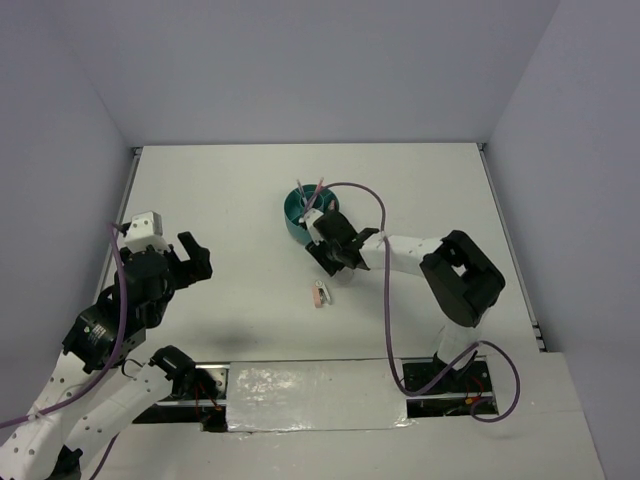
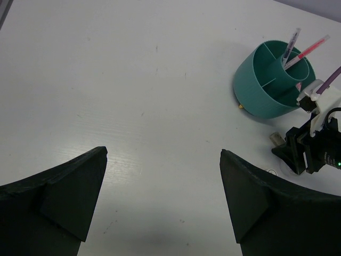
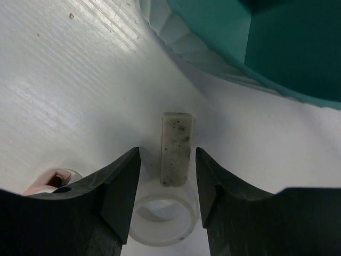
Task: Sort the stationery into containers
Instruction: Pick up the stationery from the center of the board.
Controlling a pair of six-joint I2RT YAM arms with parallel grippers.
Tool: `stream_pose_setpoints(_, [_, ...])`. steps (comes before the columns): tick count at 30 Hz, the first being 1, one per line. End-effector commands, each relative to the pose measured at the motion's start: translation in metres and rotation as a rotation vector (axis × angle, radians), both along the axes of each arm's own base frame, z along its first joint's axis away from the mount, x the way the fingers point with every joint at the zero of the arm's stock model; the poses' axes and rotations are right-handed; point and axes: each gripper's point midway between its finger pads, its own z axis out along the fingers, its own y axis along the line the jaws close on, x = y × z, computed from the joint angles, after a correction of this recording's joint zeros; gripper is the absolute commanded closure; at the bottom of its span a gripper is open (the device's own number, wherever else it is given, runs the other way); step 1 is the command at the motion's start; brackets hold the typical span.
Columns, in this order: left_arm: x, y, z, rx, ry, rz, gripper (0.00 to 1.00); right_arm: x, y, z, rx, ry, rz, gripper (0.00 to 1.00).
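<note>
My right gripper (image 3: 168, 160) is half-open, straddling the speckled rectangular block (image 3: 176, 152) by the translucent tape ring (image 3: 160, 226). Top view hides the block. Left gripper (image 2: 163, 152) is wide.

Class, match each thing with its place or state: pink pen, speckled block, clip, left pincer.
Things:
1 pink pen
2 speckled block
3 clip
4 left pincer

Places or states:
A open wide
B on the table, between the fingers of the right pincer
C on the table, away from the organiser
D standing in the organiser

Pairs: 1-D, 2-B, 3-C, 4-A.
</note>
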Motion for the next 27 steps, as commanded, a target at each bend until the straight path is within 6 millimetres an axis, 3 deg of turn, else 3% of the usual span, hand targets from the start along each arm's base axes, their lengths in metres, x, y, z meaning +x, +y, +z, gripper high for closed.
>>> stream_pose_setpoints(1, [0.004,-0.002,0.008,-0.001,-0.035,-0.015,0.01,0.02,0.016,0.012,0.041,-0.064,-0.008,0.47])
stream_pose_setpoints(7, [0.004,-0.003,0.008,-0.001,-0.035,-0.017,0.01,0.022,0.016,-0.001,0.046,-0.025,-0.006,0.48])
stream_pose_setpoints(9, [0.004,-0.003,0.008,0.0,-0.035,-0.019,0.01,0.021,0.017,-0.004,0.055,-0.009,-0.003,0.52])
stream_pose_setpoints(10, [0.005,-0.003,0.008,0.001,-0.033,-0.019,0.01,0.021,0.015,-0.004,0.055,-0.006,-0.008,0.55])
stream_pose_setpoints(12, [0.005,-0.003,0.008,0.0,-0.034,-0.019,0.01,0.02,0.017,0.002,0.072,-0.011,0.003,0.72])
stream_pose_setpoints(18, [0.004,-0.003,0.007,0.001,-0.033,-0.019,0.01,0.009,0.021,0.016,0.133,-0.011,0.043,0.85])
stream_pose_setpoints(20, [0.005,-0.003,0.007,0.002,-0.032,-0.016,0.01,0.006,0.029,0.029,0.197,-0.031,0.07,0.9])
stream_pose_setpoints(21, [0.004,-0.003,0.007,0.002,-0.034,-0.018,0.01,0.01,0.037,0.049,0.256,-0.086,0.087,0.92])
stream_pose_setpoints(22, [0.005,-0.003,0.008,0.002,-0.034,-0.016,0.01,0.0,0.038,0.05,0.288,-0.07,0.119,0.93])
stream_pose_setpoints(23, [0.005,-0.003,0.008,0.002,-0.035,-0.018,0.01,0.006,0.049,0.086,0.387,-0.165,0.147,0.94])
stream_pose_setpoints(26, [0.005,-0.003,0.006,0.004,-0.028,-0.018,0.01,-0.003,0.048,0.12,0.516,-0.233,0.183,0.94])
stream_pose_setpoints(27, [0.005,-0.003,0.006,0.006,-0.028,-0.018,0.01,0.001,0.046,0.156,0.593,-0.326,0.181,0.94])
